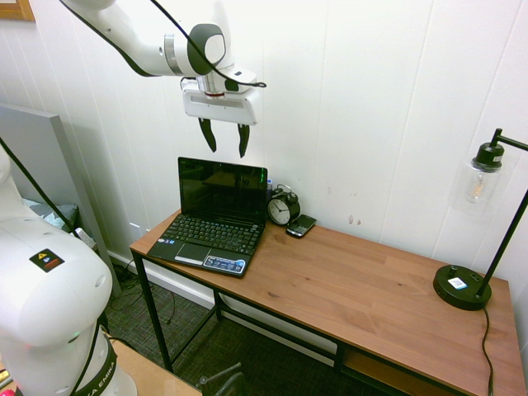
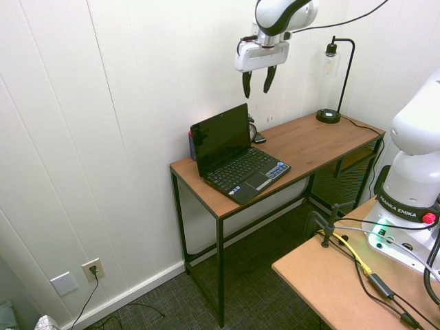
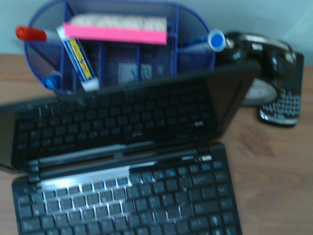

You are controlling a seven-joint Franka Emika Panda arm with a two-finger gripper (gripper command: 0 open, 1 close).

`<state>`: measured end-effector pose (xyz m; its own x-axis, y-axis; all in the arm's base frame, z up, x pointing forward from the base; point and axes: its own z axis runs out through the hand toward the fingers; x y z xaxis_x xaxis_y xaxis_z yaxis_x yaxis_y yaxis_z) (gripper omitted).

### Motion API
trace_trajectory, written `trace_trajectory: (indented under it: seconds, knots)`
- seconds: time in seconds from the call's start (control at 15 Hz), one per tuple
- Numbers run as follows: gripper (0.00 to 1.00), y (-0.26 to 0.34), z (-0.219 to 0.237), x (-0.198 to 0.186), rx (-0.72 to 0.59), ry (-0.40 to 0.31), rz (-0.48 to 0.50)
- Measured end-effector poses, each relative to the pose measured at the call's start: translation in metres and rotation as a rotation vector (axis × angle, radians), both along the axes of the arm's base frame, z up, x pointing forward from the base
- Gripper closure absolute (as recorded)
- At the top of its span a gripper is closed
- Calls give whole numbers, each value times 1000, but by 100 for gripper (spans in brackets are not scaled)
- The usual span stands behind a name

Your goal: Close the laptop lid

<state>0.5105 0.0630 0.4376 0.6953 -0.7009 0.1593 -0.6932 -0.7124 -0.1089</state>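
Nearest us, the laptop (image 1: 213,233) sits at the left end of the wooden desk (image 1: 355,289), its keyboard (image 1: 216,233) facing the front edge and the stickers on its palm rest catching the light. The laptop lid (image 1: 223,192) is up, open and upright, tilted slightly back toward the wall, its dark screen glossy and blank. In the wrist view that screen mirrors the keys below it, and the hinge line runs straight across.

Just behind the lid, the wrist view picks out a blue mesh organiser (image 3: 117,46) with a pink pad and pens standing in its compartments. Beside the lid's right edge sits a small black alarm clock (image 1: 283,208), and touching distance from that, a black phone (image 1: 301,225) with a keypad lies flat on the wood.

Far along the desk, well apart from all this, a black lamp (image 1: 474,247) with a round base stands at the other end.

And up high, the gripper (image 1: 223,137) hangs over the lid's top edge, clear of it, pointing steeply down. The two dark fingers (image 1: 209,134) are spread wide with nothing between them. From the second exterior view, the gripper (image 2: 257,81) is close to the white panelled wall (image 1: 371,107), above and in front of the screen.
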Motion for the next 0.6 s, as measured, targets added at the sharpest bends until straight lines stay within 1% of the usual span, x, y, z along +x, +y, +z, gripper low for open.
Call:
trace_trajectory:
  seconds: [0.2,0.33,0.47,0.53,0.6]
  knots:
    - [0,29,-7,55,-3,-22,13]
    - [0,45,-25,87,12,-1,33]
    - [0,58,-45,107,23,32,42]
    - [100,61,-54,114,29,48,42]
    - [100,63,-59,118,38,64,39]
